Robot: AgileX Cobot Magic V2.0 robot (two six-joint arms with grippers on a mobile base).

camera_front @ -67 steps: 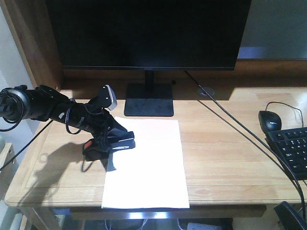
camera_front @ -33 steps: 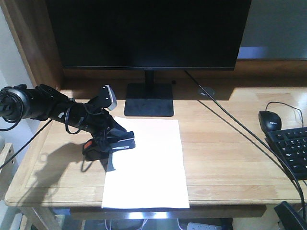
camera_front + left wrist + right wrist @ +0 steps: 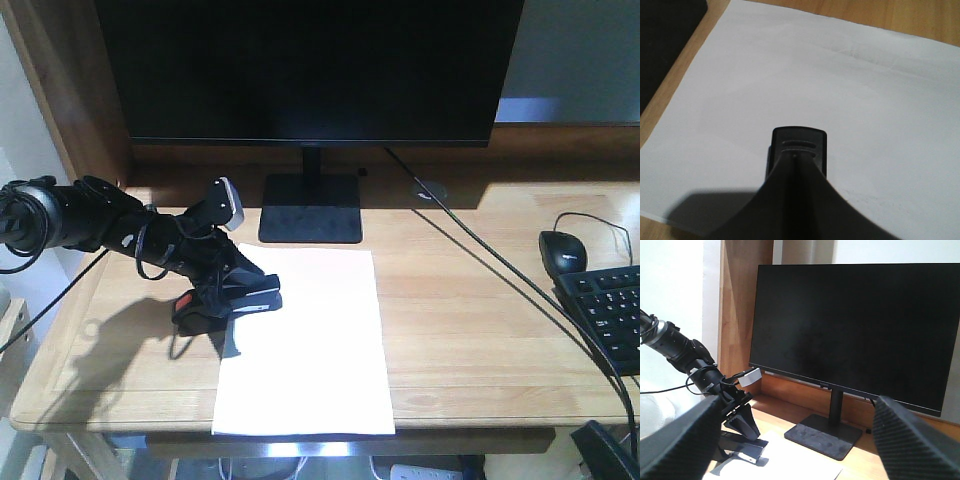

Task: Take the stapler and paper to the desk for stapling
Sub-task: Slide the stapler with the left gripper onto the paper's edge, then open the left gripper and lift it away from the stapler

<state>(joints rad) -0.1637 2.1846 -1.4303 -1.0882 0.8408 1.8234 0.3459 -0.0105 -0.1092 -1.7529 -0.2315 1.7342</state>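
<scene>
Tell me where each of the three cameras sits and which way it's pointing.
Front view: high over the desk's near edge, facing the monitor; the left arm reaches in, its hand on the stapler at the paper's edge.
Left wrist view: above that hand, looking down the stapler onto the paper.
Right wrist view: raised, facing the monitor between the open right hand's fingers; the left arm shows.
All share the paper.

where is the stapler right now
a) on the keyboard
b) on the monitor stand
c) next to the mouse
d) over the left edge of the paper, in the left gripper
d: the front view shows the left gripper shut on the stapler at the left edge of the paper, far from the mouse.
</scene>
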